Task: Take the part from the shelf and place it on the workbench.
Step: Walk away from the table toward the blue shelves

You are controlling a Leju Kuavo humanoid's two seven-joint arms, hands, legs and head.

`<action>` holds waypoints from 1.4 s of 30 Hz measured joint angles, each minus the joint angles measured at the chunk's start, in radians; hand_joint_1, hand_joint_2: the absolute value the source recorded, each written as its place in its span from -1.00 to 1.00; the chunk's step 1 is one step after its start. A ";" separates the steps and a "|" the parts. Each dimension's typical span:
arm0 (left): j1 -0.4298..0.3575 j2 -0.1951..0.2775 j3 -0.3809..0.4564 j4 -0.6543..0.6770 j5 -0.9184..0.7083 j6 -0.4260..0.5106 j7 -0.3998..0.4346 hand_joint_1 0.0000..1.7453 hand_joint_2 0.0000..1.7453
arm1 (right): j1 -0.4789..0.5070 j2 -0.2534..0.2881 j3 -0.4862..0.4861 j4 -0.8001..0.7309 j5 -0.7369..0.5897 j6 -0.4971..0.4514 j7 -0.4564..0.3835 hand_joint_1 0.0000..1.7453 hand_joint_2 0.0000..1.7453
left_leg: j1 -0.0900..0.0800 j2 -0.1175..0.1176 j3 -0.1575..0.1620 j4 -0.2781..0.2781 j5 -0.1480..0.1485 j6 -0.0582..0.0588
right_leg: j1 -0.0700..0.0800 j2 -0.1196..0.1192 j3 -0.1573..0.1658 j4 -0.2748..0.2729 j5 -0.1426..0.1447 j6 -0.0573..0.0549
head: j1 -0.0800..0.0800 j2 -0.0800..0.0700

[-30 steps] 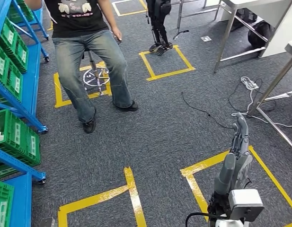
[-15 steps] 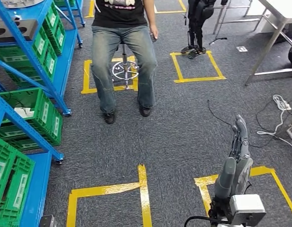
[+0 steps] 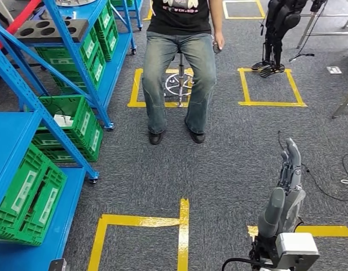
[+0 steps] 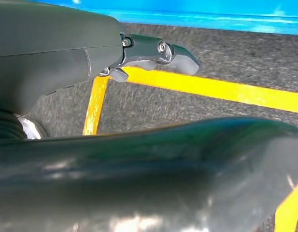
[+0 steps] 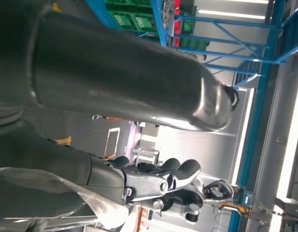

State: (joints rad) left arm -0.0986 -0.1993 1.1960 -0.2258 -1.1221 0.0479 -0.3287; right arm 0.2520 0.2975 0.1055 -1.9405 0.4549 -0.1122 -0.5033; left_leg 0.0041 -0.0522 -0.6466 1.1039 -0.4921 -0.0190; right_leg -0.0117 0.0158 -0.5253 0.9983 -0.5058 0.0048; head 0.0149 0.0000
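Part: not identifiable for certain; the likeliest candidate is a dark block with round holes lying on an upper level of the shelf, but which item the task means cannot be told. By this judgement nothing is taken yet: approach, grasp, carry and placing all remain.

Floor: grey carpet, the largest open area, marked with yellow tape squares. Wide free room lies between the robot and the shelf's front edge.

Shelf: blue steel rack along the left side, its angled braces and castored feet jutting toward the carpet. These edges call for care on approach.

Person: seated on a stool inside a taped square, feet on the carpet, near the shelf's far end. A likely obstacle if the route swings wide.

Green crates: several, on the lower shelf levels, the nearest at the front edge of the bottom level.

Another robot's legs: standing at a taped square, well apart from the shelf.

Right robot hand: raised over the carpet, fingers extended, holding nothing.

Left robot hand: seen in the left wrist view above the taped carpet near the shelf's blue edge, fingers extended, nothing in it.

Cable: thin, black, on the carpet at the right.
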 joint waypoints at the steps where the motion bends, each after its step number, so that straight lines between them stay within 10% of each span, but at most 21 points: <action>1: -0.002 0.000 0.000 0.000 0.000 0.000 -0.001 -1.00 -1.00 | 0.001 0.000 0.000 0.000 0.000 0.000 0.000 -1.00 -1.00 | 0.000 0.023 -0.029 0.065 -0.034 -0.004 | 0.002 -0.014 0.001 -0.001 -0.001 -0.003 | -0.002 0.000; 4: -0.003 0.000 0.000 0.000 0.000 -0.002 -0.005 -1.00 -1.00 | 0.001 0.000 -0.001 0.000 -0.003 0.003 0.000 -1.00 -1.00 | 0.004 0.039 -0.087 0.201 -0.078 -0.011 | 0.005 -0.057 0.002 0.000 -0.005 -0.006 | -0.002 0.000; 8: -0.002 0.003 0.000 0.000 0.000 -0.002 -0.007 -1.00 -1.00 | 0.000 0.000 -0.002 0.000 -0.006 0.009 0.000 -1.00 -1.00 | -0.003 0.099 0.030 -0.018 0.027 -0.001 | 0.010 -0.102 0.015 0.001 -0.017 0.003 | -0.003 0.000; 10: -0.004 0.003 0.000 0.000 0.000 0.000 -0.007 -1.00 -1.00 | 0.000 0.000 -0.002 0.000 -0.007 0.010 0.000 -1.00 -1.00 | -0.012 0.131 0.055 -0.074 0.035 0.012 | 0.017 -0.120 0.018 0.002 -0.024 0.010 | -0.002 0.000; 12: -0.004 0.004 0.000 0.000 0.000 0.001 -0.007 -1.00 -1.00 | -0.001 0.000 -0.002 0.000 -0.008 0.010 0.000 -1.00 -1.00 | -0.013 0.111 0.052 -0.080 0.036 0.026 | 0.019 -0.138 0.021 0.000 -0.029 0.020 | -0.001 0.000; 15: -0.005 0.003 0.000 0.000 0.000 0.002 -0.007 -1.00 -1.00 | -0.001 0.000 -0.002 0.000 -0.009 0.011 0.000 -1.00 -1.00 | -0.006 0.076 0.058 -0.092 0.043 0.045 | 0.012 -0.077 -0.006 0.067 -0.079 0.035 | 0.006 0.000; 19: -0.007 0.005 0.000 0.000 0.000 0.004 -0.007 -1.00 -1.00 | 0.001 0.000 -0.005 0.001 -0.010 0.010 0.000 -1.00 -1.00 | -0.007 0.024 0.055 -0.092 0.045 0.054 | 0.008 -0.019 -0.128 0.297 -0.158 0.038 | 0.009 0.000; 23: -0.006 0.004 0.000 0.000 0.000 0.004 -0.007 -1.00 -1.00 | 0.001 0.000 -0.005 0.002 -0.010 0.010 0.000 -1.00 -1.00 | -0.007 -0.030 0.057 -0.088 0.046 0.048 | 0.004 0.034 -0.054 0.097 -0.025 0.028 | 0.009 0.000; 26: -0.006 0.004 0.000 0.000 0.000 0.004 -0.006 -1.00 -1.00 | 0.001 0.000 -0.007 0.002 -0.012 0.012 0.000 -1.00 -1.00 | -0.002 -0.066 0.040 -0.083 0.052 0.029 | 0.001 0.085 -0.016 0.012 -0.005 0.020 | 0.008 0.000; 29: -0.001 0.007 0.000 0.000 0.000 0.004 -0.005 -1.00 -1.00 | -0.001 0.001 -0.008 0.004 -0.014 0.017 0.000 -1.00 -1.00 | -0.001 -0.048 0.026 -0.069 0.045 0.011 | 0.000 0.046 -0.006 -0.002 0.002 0.005 | 0.006 0.000; 32: -0.005 0.008 0.000 0.000 -0.002 0.004 -0.005 -1.00 -1.00 | -0.001 0.003 -0.010 0.007 -0.017 0.021 0.000 -1.00 -1.00 | 0.000 0.029 -0.036 0.072 -0.034 -0.001 | 0.002 -0.006 0.004 -0.010 0.002 -0.007 | 0.000 0.000; 35: -0.003 0.010 0.000 0.000 -0.002 0.006 -0.003 -1.00 -1.00 | -0.001 0.003 -0.012 0.013 -0.018 0.025 0.000 -1.00 -1.00 | 0.007 0.040 -0.078 0.170 -0.057 -0.011 | 0.003 -0.053 0.006 -0.010 -0.004 -0.009 | -0.001 0.000; 39: -0.002 0.012 0.001 0.000 -0.006 0.006 0.001 -1.00 -1.00 | -0.001 0.003 -0.011 0.017 -0.018 0.027 0.000 -1.00 -1.00 | 0.000 0.102 0.039 -0.045 0.042 -0.003 | 0.008 -0.099 0.020 -0.008 -0.018 0.005 | -0.001 0.000; 42: -0.002 0.012 0.000 0.000 -0.007 0.006 0.003 -1.00 -1.00 | 0.000 0.003 -0.011 0.017 -0.018 0.027 -0.001 -1.00 -1.00 | -0.009 0.110 0.055 -0.085 0.040 0.019 | 0.013 -0.126 0.027 -0.008 -0.027 0.019 | 0.001 0.000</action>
State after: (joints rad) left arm -0.1002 -0.1877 1.1965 -0.2259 -1.1292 0.0542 -0.3259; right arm 0.2516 0.3004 0.0946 -1.9234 0.4374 -0.0854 -0.5044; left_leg -0.0050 0.0580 -0.5920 1.0185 -0.4516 -0.0003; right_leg 0.0014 -0.1107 -0.4984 0.9905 -0.5328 0.0233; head 0.0155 0.0000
